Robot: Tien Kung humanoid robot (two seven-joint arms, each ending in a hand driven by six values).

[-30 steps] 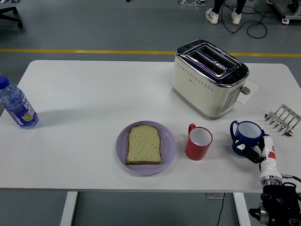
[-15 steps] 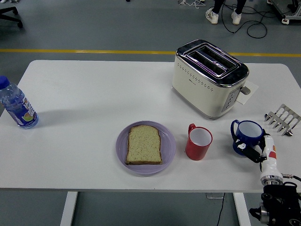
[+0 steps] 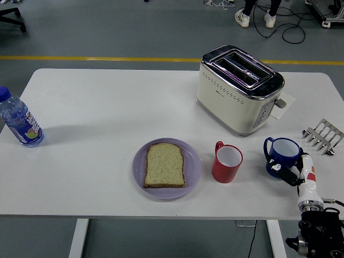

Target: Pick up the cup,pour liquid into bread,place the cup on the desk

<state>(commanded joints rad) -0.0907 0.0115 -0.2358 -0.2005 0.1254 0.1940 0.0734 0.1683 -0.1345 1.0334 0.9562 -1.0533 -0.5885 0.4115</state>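
Observation:
A blue cup [image 3: 282, 153] stands on the white table [image 3: 107, 107] at the right, handle to the left. My right hand [image 3: 290, 173] comes up from the lower right corner, and its dark fingers [image 3: 279, 169] close against the cup's near side. A slice of bread [image 3: 165, 165] lies on a purple plate [image 3: 192, 174] near the front middle. Between the plate and the blue cup stands a red cup [image 3: 227, 163] with a white inside. My left arm is out of view.
A cream toaster [image 3: 236, 91] stands behind the cups. A metal toast rack [image 3: 323, 136] sits at the right edge. At the far left edge stands a water bottle [image 3: 19, 121]. A person's feet [image 3: 255, 19] show on the floor beyond the table.
The blue cup and my right hand have stayed in place. Nothing else has moved either.

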